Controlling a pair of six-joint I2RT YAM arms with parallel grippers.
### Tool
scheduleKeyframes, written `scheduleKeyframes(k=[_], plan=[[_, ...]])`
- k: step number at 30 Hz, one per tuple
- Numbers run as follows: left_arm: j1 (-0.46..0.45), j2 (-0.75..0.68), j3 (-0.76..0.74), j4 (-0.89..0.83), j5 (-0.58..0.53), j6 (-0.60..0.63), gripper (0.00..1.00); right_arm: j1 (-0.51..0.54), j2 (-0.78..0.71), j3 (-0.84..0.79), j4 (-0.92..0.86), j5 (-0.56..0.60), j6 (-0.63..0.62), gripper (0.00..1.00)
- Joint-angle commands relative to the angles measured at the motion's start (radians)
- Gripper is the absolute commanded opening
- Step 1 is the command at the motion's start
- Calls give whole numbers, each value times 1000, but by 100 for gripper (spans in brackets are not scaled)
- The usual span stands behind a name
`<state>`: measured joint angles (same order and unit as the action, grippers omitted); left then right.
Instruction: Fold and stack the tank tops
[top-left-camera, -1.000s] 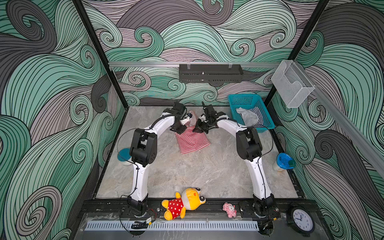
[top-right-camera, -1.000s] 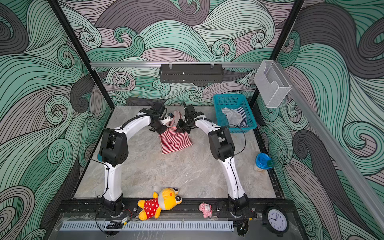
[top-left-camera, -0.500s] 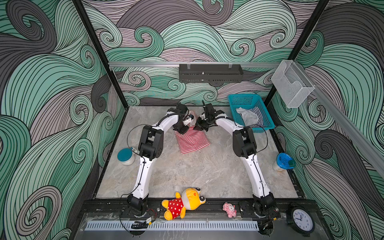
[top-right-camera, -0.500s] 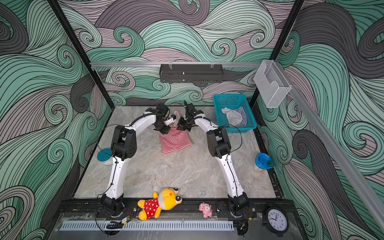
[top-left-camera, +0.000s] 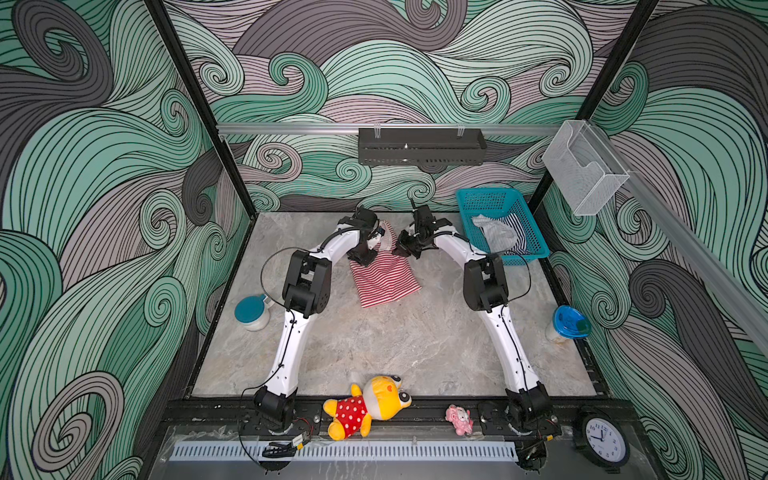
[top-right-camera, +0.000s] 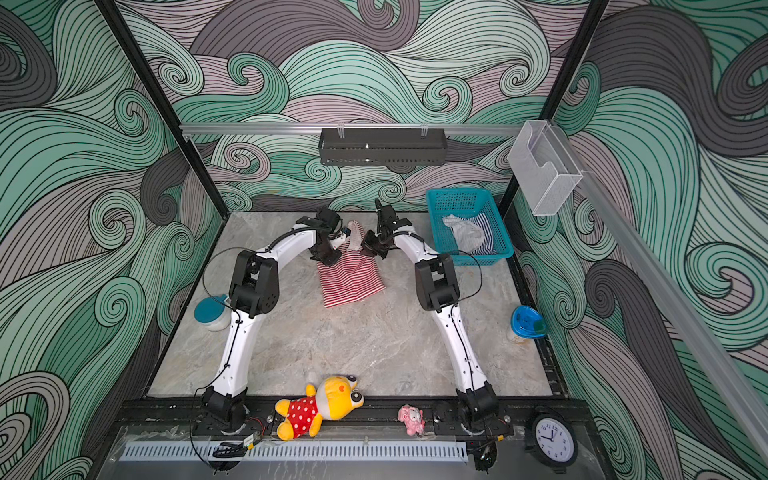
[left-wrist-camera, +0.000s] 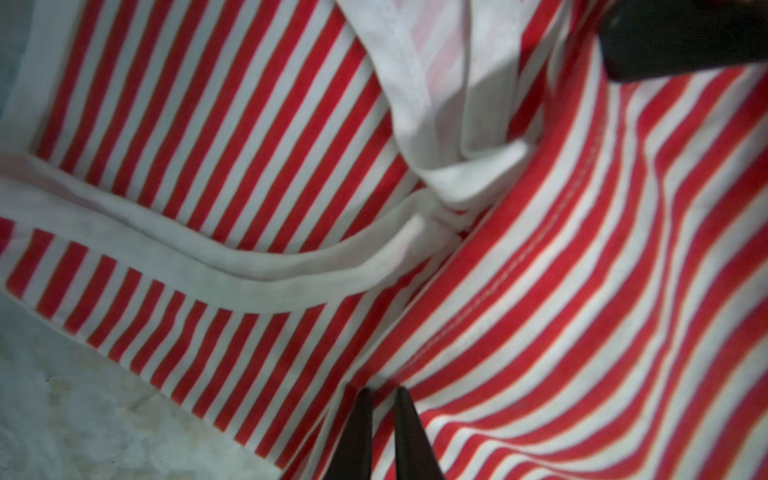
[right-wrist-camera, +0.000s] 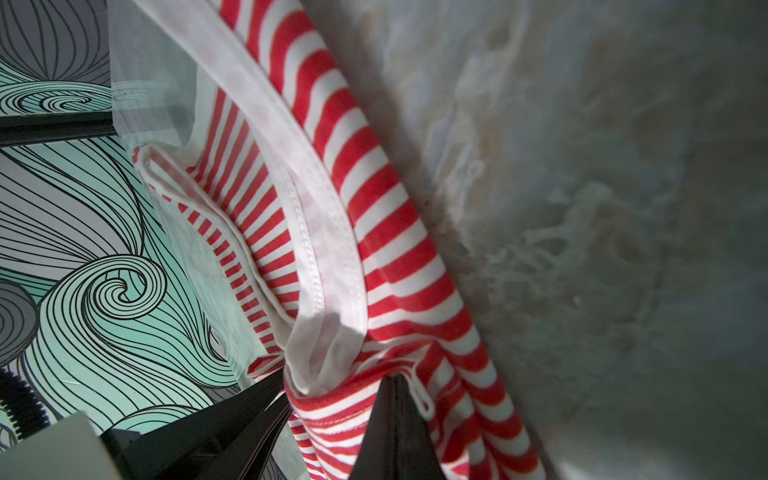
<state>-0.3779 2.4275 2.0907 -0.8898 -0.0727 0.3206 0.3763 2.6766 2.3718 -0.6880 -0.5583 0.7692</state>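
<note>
The red-and-white tank top (top-left-camera: 384, 278) (top-right-camera: 351, 278) lies on the far middle of the marble table, its far end bunched up and lifted. My left gripper (top-left-camera: 368, 255) (left-wrist-camera: 384, 395) is at that end's left corner, its jaws pinched on striped cloth. My right gripper (top-left-camera: 405, 249) (right-wrist-camera: 336, 386) is at the right corner, shut on a bunch of stripes and white trim held off the table. The navy-and-white tank top (top-left-camera: 517, 235) (top-right-camera: 484, 232) lies crumpled in the teal basket (top-left-camera: 536, 251).
A teal-lidded jar (top-left-camera: 251, 311) stands at the left edge and a blue-lidded cup (top-left-camera: 569, 324) at the right edge. A yellow plush toy (top-left-camera: 370, 405), a small pink toy (top-left-camera: 459, 419) and a clock (top-left-camera: 602, 440) sit along the front rail.
Both arms' elbows have swung inward toward the middle. The grippers have stayed at the red top's far end, and the left jaws have closed slightly.
</note>
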Motion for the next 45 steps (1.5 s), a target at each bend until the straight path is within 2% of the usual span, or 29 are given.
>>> scheduleKeyframes(k=[1, 5, 8, 12, 17, 22, 27, 33, 36, 39, 45], plan=[[10, 31, -5, -33, -94, 0, 14, -4, 5, -35, -13, 71, -37, 6], [17, 26, -18, -50, -175, 11, 14, -5, -81, -123, -12, 147, -78, 11], [21, 17, -15, -64, -226, 10, 13, 1, -178, -218, 34, 151, -97, 24], [19, -99, -87, -32, -137, 6, 16, 19, -345, -385, 121, 149, -109, 37], [16, -302, -251, 49, -28, -12, 23, 49, -531, -618, 170, 155, -108, 39], [8, -464, -456, 105, 26, -8, 34, 83, -646, -834, 169, 165, -120, 51], [-17, -585, -668, 171, 56, 17, 37, 84, -746, -1041, 267, 161, -80, 60], [-64, -680, -852, 241, 87, -10, 38, 67, -793, -1208, 435, 109, 16, 62], [-91, -710, -901, 260, 97, -12, 38, 59, -786, -1242, 476, 112, 55, 62], [-113, -728, -928, 272, 96, -5, 38, 40, -778, -1301, 590, 106, 133, 60], [-136, -737, -943, 277, 95, -2, 39, 26, -702, -1331, 731, 61, 227, 44]])
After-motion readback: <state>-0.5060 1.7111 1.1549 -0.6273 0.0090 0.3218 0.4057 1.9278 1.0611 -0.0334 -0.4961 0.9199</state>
